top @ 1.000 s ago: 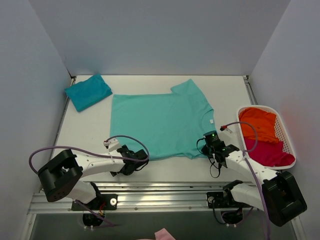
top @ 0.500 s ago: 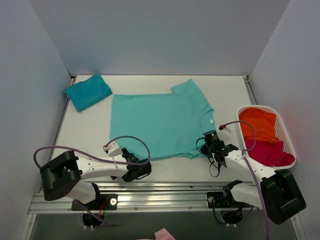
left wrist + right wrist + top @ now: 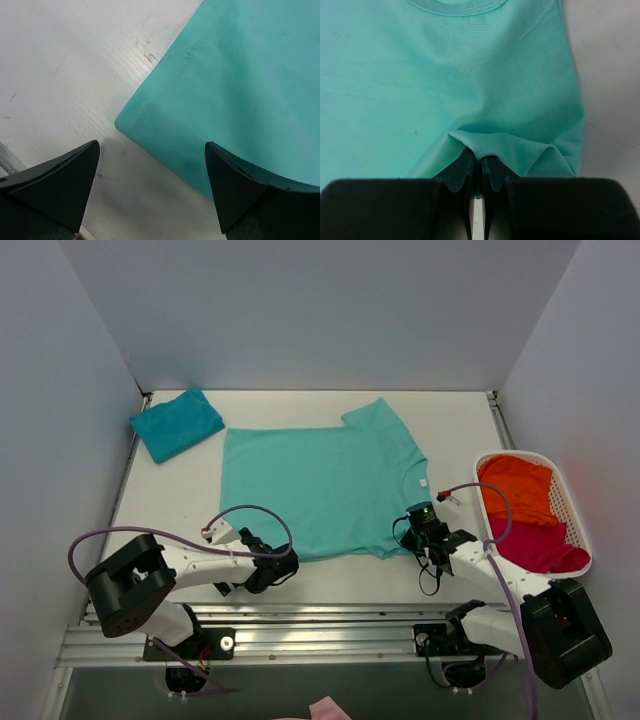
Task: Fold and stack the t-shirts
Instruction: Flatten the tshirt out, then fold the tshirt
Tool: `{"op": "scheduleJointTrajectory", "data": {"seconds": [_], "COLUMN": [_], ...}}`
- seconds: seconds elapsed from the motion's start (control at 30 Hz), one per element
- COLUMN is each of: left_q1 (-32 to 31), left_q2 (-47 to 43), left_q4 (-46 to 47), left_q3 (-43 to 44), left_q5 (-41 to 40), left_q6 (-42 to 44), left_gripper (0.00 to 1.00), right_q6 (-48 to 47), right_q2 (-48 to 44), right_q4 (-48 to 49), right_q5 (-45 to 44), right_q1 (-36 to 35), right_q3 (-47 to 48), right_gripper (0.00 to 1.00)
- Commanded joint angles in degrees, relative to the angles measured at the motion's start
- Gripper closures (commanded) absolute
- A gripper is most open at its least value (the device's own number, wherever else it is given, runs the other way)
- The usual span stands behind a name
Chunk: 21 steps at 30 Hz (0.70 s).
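Observation:
A light mint-green t-shirt [image 3: 320, 485] lies spread flat on the table's middle, with a small white neck label at its right edge. My left gripper [image 3: 272, 567] is open just over its near left corner [image 3: 150, 125], with one finger over bare table and the other over cloth. My right gripper [image 3: 417, 531] is shut on a pinched fold of the shirt's near right edge [image 3: 505, 142]. A darker teal t-shirt [image 3: 176, 423] lies folded at the far left. Orange [image 3: 516, 488] and magenta [image 3: 538, 545] shirts lie in a basket.
A white slotted basket [image 3: 575, 515] stands at the right edge. Grey walls close the table on the left, back and right. A metal rail [image 3: 320, 625] runs along the near edge by the arm bases.
My left gripper has shifted slightly near the shirt's near left corner. My right gripper stays at the near right edge.

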State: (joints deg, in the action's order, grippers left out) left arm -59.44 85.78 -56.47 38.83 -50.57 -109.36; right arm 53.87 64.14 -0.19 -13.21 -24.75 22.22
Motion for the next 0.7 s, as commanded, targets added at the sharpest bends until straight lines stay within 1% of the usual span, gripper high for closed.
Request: {"op": "scheduleJointTrajectory", "data": {"seconds": [0.0, 0.07, 0.17, 0.2, 0.23, 0.3, 0.33, 0.37, 0.4, 0.47, 0.57, 0.67], "left_q1": [1.78, 2.66, 3.1, 3.19, 3.28, 3.45, 3.54, 3.72, 3.8, 3.89, 3.89, 3.89], "left_q2": [-4.21, -4.74, -4.22, -4.13, -3.95, -3.69, -3.51, -3.08, -2.81, -2.11, -2.45, -3.59], "left_q4": [6.36, 7.42, 7.34, 7.25, 7.34, 7.42, 7.42, 7.42, 7.25, 6.64, 6.72, 7.77], "left_q3": [-2.17, -2.53, -2.18, -2.09, -1.92, -1.74, -1.65, -1.3, -1.13, -0.69, -0.86, -1.82], "left_q5": [-0.68, -0.59, -0.68, -0.59, -0.67, -0.67, -0.67, -0.67, -0.59, -0.67, -0.94, -1.03], "left_q6": [4.85, 6.26, 6.7, 6.88, 7.14, 7.58, 7.84, 8.2, 8.11, 7.85, 7.76, 8.63], "left_gripper": [0.07, 0.1, 0.23, 0.29, 0.42, 0.55, 0.65, 0.73, 0.81, 0.9, 0.98, 0.98], "right_q6": [-0.69, -0.61, -0.69, -0.69, -0.61, -0.61, -0.6, -0.6, -0.52, -0.43, -0.25, -0.17], "right_q2": [-0.59, -0.6, -0.33, -0.24, -0.24, -0.24, -0.24, -0.16, -0.07, -0.15, -0.24, -0.33], "right_q4": [-0.34, -0.34, -0.43, -0.34, -0.34, -0.34, -0.34, -0.34, -0.34, -0.34, -0.43, -0.43], "right_q5": [-0.06, -0.06, -0.06, -0.06, -0.15, -0.32, -0.24, -0.32, -0.41, -0.5, -0.76, -0.94], "right_q1": [0.32, 0.32, 0.32, 0.32, 0.32, 0.32, 0.32, 0.32, 0.32, 0.32, 0.32, 0.32], "right_q3": [-0.33, -0.33, -0.16, -0.16, -0.16, -0.16, -0.16, -0.16, -0.16, -0.07, -0.16, -0.24], "right_gripper": [1.0, 1.0, 1.0, 1.0, 1.0, 1.0, 1.0, 1.0, 1.0, 1.0, 1.0, 1.0]}}
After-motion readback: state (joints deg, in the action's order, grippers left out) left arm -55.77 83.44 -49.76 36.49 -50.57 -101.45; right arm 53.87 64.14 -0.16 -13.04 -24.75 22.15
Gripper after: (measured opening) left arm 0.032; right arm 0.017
